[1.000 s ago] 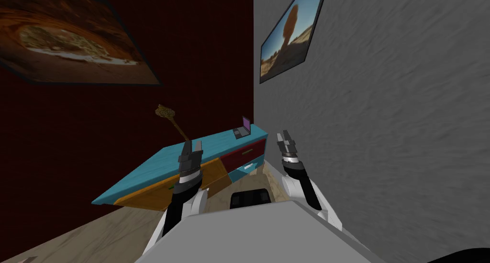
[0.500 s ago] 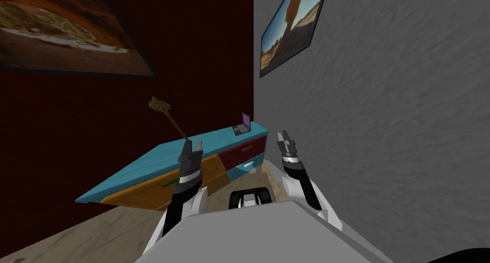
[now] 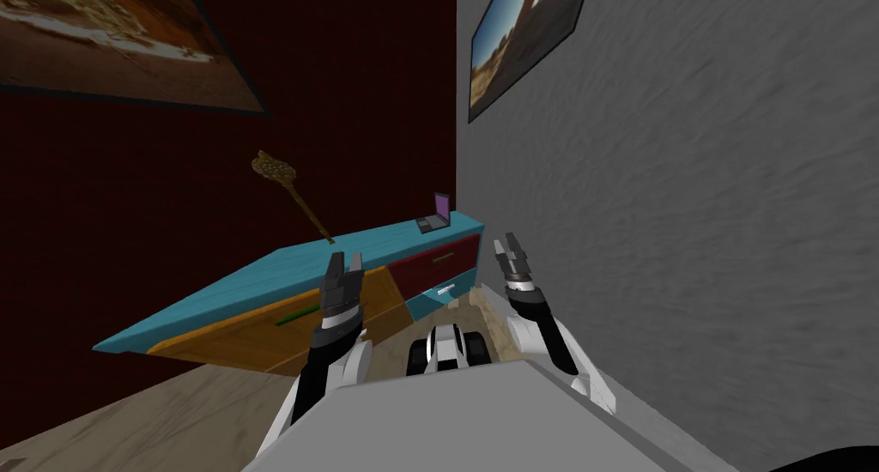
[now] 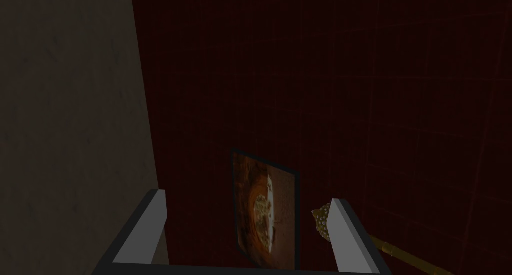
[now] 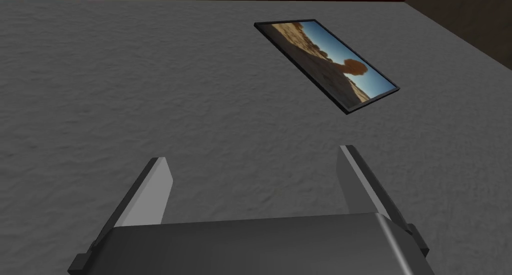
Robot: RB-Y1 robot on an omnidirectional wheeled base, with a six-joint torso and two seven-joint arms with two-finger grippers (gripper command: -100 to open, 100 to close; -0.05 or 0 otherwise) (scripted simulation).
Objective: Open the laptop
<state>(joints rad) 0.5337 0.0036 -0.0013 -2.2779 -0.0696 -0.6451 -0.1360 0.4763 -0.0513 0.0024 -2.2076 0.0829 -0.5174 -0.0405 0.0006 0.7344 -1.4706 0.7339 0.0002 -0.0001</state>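
The laptop [image 3: 436,213] is small, with a grey base and a purple lid standing up from it. It sits at the far right end of the teal-topped cabinet [image 3: 283,274], by the corner of the two walls. Both arms are raised in front of me, short of the cabinet and well apart from the laptop. My left gripper [image 3: 345,263] hangs before the cabinet's middle, open [image 4: 245,232] and holding nothing. My right gripper [image 3: 506,245] is beside the cabinet's right end, close to the grey wall, open [image 5: 255,187] with nothing between its fingers.
A stick with a golden, knobbly head [image 3: 292,192] leans up from the cabinet top. The cabinet front has an orange door [image 3: 257,334] and a dark red drawer [image 3: 433,265]. A grey wall [image 3: 687,235] runs close along my right; a dark red wall [image 3: 172,235] stands behind the cabinet.
The whole view has shifted: I have moved nearer the cabinet, which now looks larger and spreads further left. My right gripper's fingers stand wider apart than before.
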